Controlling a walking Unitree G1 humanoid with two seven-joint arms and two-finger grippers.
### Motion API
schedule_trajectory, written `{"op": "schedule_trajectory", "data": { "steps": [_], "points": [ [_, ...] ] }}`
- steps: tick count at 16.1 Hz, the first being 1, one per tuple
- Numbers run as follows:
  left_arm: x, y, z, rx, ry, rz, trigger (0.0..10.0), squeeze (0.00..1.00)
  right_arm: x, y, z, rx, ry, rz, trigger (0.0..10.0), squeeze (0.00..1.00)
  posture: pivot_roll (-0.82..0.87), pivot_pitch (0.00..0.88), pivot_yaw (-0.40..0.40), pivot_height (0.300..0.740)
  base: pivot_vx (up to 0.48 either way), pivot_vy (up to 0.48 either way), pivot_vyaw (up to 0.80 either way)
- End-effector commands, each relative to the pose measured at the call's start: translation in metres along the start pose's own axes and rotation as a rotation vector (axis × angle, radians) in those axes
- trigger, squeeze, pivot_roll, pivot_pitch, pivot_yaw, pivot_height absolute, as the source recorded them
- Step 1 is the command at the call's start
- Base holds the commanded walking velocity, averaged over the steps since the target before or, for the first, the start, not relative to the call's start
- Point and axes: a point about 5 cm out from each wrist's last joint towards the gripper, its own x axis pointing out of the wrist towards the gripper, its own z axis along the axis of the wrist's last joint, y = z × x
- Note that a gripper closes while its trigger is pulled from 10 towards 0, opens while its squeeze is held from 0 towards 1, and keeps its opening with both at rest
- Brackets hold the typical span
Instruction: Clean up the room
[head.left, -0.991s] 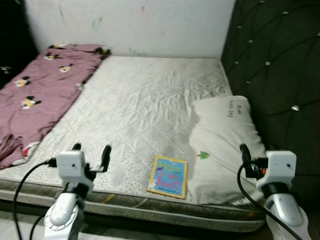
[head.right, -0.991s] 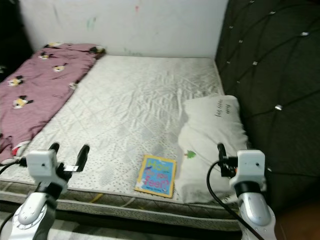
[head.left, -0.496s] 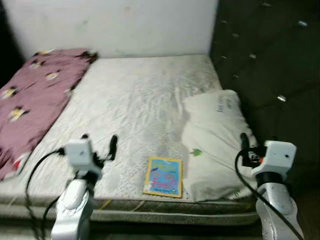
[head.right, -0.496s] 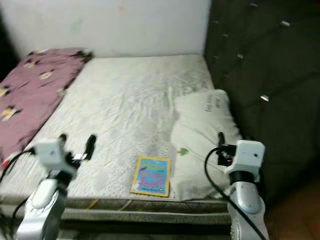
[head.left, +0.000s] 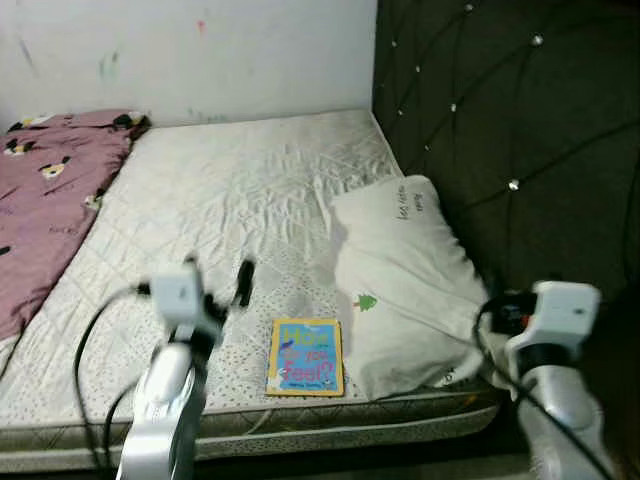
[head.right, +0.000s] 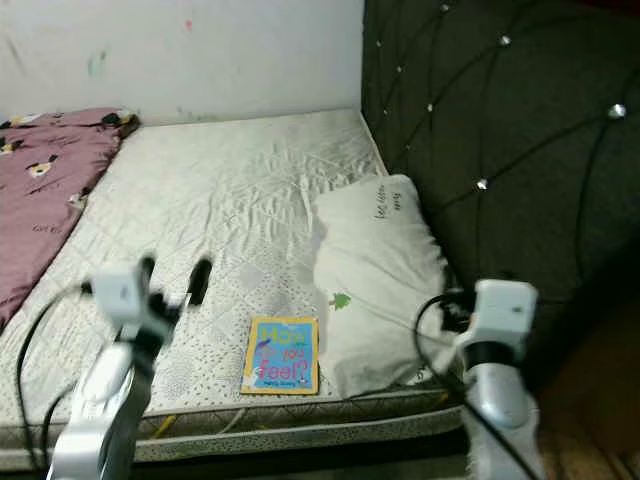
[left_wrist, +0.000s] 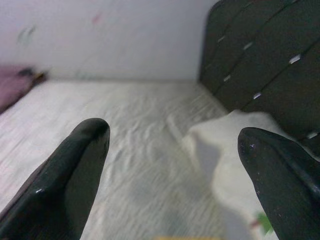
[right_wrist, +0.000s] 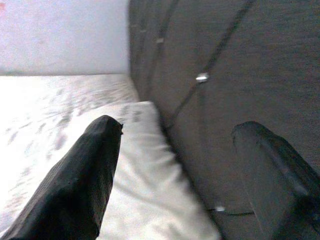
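A yellow and blue children's book (head.left: 305, 357) lies flat near the front edge of the white mattress (head.left: 230, 190). My left gripper (head.left: 218, 282) hovers open over the mattress, just left of the book and a little behind it. The left wrist view looks between its black fingers (left_wrist: 75, 165) toward the white pillow (left_wrist: 235, 150). The pillow (head.left: 400, 265) lies at the mattress's right side against the headboard. My right gripper (right_wrist: 176, 125) is open beside the pillow's front right corner, with its arm (head.left: 555, 350) at the bed's right end.
A maroon blanket (head.left: 45, 190) with small printed figures covers the mattress's left part. A dark tufted headboard (head.left: 500, 120) rises along the right. A white wall (head.left: 200, 50) stands behind the bed. The mattress's front edge (head.left: 300, 425) runs just before me.
The camera has swung to the right, so the bed has shifted left in the picture. My left gripper has come forward and nearer to the book. Both grippers stay open.
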Motion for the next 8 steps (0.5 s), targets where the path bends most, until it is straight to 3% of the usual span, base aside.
{"op": "schedule_trajectory", "data": {
  "steps": [1, 3, 6, 8],
  "points": [
    [-0.001, 0.005, 0.005, 0.021, -0.013, 0.013, 10.0, 0.00, -0.003, 0.004, -0.001, 0.005, 0.011, 0.008, 10.0, 0.00, -0.09, 0.021, 0.095, 0.740, 0.000, 0.000, 0.00],
    [0.000, 0.002, 0.006, 0.031, 0.001, -0.021, 10.0, 0.00, -0.011, -0.001, -0.006, 0.012, 0.024, -0.038, 10.0, 0.00, -0.10, 0.033, 0.154, 0.740, 0.000, 0.000, 0.00],
    [0.013, -0.010, 0.008, 0.044, 0.025, -0.134, 10.0, 0.00, -0.027, -0.016, -0.013, 0.003, 0.034, -0.127, 10.0, 0.00, -0.14, 0.054, 0.270, 0.740, 0.000, 0.000, 0.00],
    [0.025, -0.017, 0.007, 0.069, 0.035, -0.194, 10.0, 0.00, -0.028, -0.024, -0.013, -0.003, 0.027, -0.146, 10.0, 0.00, -0.15, 0.035, 0.328, 0.740, 0.000, 0.000, 0.00]
  ]
}}
